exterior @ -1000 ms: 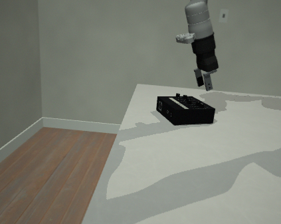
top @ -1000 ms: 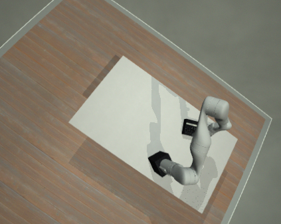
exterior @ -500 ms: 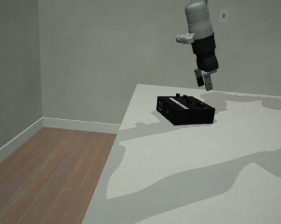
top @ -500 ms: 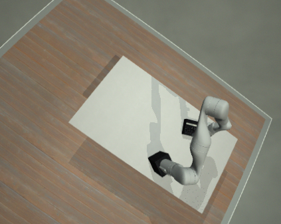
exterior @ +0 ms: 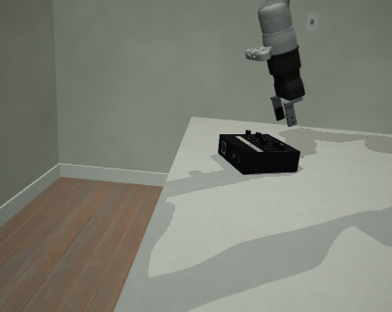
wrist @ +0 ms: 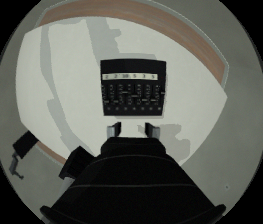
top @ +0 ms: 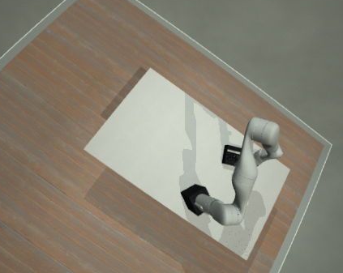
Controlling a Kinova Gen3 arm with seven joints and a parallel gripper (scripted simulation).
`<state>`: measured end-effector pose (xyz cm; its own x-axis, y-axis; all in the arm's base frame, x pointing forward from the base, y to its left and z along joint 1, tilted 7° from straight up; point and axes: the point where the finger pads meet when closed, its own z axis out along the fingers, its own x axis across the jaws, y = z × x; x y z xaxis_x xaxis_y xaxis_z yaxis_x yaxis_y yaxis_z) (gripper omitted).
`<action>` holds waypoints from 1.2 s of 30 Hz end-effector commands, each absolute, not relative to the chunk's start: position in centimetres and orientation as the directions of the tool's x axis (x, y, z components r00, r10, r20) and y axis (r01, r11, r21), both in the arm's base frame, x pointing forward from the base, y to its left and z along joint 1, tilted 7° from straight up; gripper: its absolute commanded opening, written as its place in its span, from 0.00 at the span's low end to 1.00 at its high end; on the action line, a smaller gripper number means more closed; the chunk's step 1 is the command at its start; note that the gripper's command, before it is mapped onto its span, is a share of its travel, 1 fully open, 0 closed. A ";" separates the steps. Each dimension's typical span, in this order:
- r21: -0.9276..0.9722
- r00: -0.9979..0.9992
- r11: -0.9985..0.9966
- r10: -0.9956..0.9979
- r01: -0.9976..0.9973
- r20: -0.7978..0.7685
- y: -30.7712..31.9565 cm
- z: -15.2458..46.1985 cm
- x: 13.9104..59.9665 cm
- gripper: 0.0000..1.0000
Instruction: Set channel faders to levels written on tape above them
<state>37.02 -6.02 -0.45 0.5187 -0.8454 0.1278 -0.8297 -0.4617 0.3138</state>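
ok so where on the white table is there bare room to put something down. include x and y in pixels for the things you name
Widest bare patch: the table (top: pixel 128 115) (exterior: pixel 209 238) (wrist: pixel 31 75) end away from the arm (top: pixel 245 176) (exterior: pixel 278 25), past the shadow band. Crowded: around the lighting desk (top: pixel 229 162) (exterior: pixel 271 163) (wrist: pixel 133 69), with the open gripper (exterior: pixel 284 113) (wrist: pixel 133 127) above table height nearby, and at the arm's black base (top: pixel 191 196) (wrist: pixel 77 162).

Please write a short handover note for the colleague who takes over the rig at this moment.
Pincer: open, nothing held, above the table and clear of the desk.
Lighting desk: on the table, seemingly level. The tape lies above the channel faders.
Done: cannot confirm any fader; caps are too small against the scales to read.
Left: read the tape closely, check each channel fader and set those that are off. Confirm the master's starting level; leave the desk on its feet, all faders at rest.
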 end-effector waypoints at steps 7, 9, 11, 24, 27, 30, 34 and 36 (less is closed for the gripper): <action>0.316 0.516 -0.459 -0.848 -0.830 0.124 -5.9 -0.4 37.0 1.00; 0.316 0.516 -0.459 -0.848 -0.830 0.124 -5.9 -0.4 37.0 1.00; 0.316 0.516 -0.459 -0.848 -0.830 0.124 -5.9 -0.4 37.0 1.00; 0.316 0.516 -0.459 -0.848 -0.830 0.124 -5.9 -0.4 37.0 1.00; 0.315 0.515 -0.458 -0.848 -0.831 0.124 -5.9 -0.4 37.0 1.00; 0.263 0.479 -0.436 -0.869 -0.861 0.127 -5.3 0.3 37.7 1.00; 0.124 0.378 -0.364 -0.918 -0.923 0.120 -3.9 2.6 39.3 1.00; 0.070 0.336 -0.330 -0.935 -0.941 0.112 -3.5 3.5 39.9 1.00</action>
